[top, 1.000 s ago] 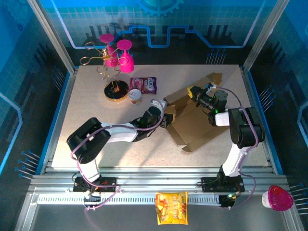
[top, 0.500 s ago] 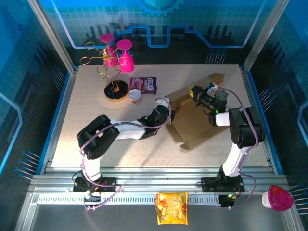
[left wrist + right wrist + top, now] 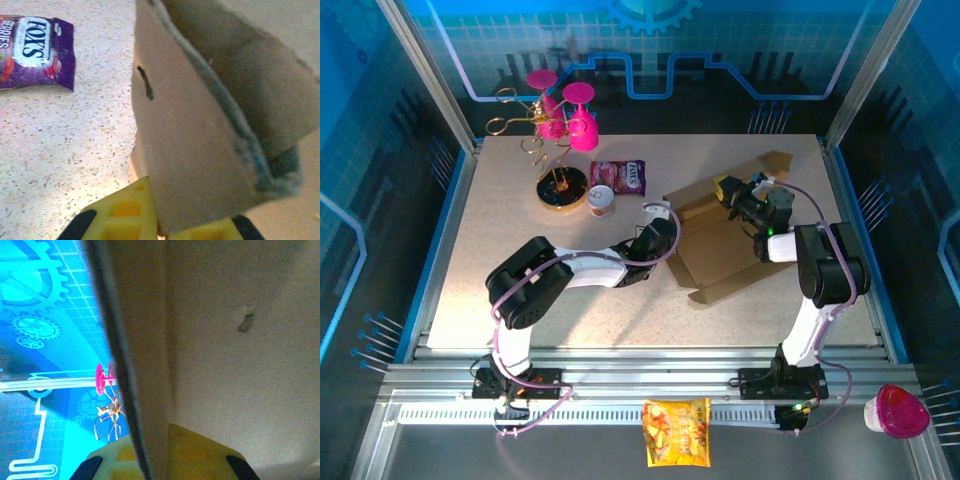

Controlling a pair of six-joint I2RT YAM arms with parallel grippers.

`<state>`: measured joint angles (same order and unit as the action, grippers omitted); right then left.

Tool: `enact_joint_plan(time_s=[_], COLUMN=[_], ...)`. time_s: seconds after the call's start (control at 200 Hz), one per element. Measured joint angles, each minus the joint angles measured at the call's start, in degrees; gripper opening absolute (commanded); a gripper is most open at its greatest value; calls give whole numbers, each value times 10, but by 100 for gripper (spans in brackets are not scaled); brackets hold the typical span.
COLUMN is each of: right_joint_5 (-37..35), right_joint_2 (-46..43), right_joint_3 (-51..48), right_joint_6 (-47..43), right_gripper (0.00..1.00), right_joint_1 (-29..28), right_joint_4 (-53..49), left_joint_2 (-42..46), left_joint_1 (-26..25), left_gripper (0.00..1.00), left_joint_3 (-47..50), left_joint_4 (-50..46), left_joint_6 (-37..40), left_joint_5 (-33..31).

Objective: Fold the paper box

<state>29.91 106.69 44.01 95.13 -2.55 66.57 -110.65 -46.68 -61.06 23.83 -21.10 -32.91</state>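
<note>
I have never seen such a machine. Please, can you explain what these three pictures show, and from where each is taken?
These are two robot arms bolted at the near edge of a table. The wide picture is from a fixed camera above and behind them; the two close pictures come from cameras on the wrists, so yellow fingers appear at the bottom. On the table lie a brown paper box, a purple snack packet, a small round container and a stand with pink glasses. The left gripper and the right gripper each seem to pinch a raised flap of the box.

Paper box (image 3: 200, 150) flap pinched — yellow fingers (image 3: 120, 216); packet (image 3: 36, 52) left.
</note>
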Motion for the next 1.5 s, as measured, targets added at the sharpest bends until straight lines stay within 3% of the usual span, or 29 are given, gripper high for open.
enact_joint_plan(time_s=[0.17,0.355,0.605,0.715,0.946,1.271,1.496], right_joint_5=[-6,-11,-9,-9,-13,-22,-44], right_joint_2=[2,5,11,17,23,24,24], right_joint_3=[0,0,12,21,33,73,95], right_joint_6=[0,5,11,13,13,-8,-33], right_gripper=[0,0,0,0,0,0,0], right_joint_1=[0,0,-1,-1,-1,-14,-36], right_joint_4=[0,4,6,5,-3,-71,-106], left_joint_2=[-7,-27,-42,-50,-55,-54,-23], left_joint_1=[1,6,25,33,45,56,78], left_gripper=[12,33,38,33,0,0,0], left_joint_3=[-8,-35,-61,-71,-72,-73,-74], left_joint_4=[0,-8,-33,-39,-38,-41,-103], left_joint_6=[0,-14,-33,-36,-40,-33,-91], left_joint_5=[-6,-5,-3,-3,-1,22,81])
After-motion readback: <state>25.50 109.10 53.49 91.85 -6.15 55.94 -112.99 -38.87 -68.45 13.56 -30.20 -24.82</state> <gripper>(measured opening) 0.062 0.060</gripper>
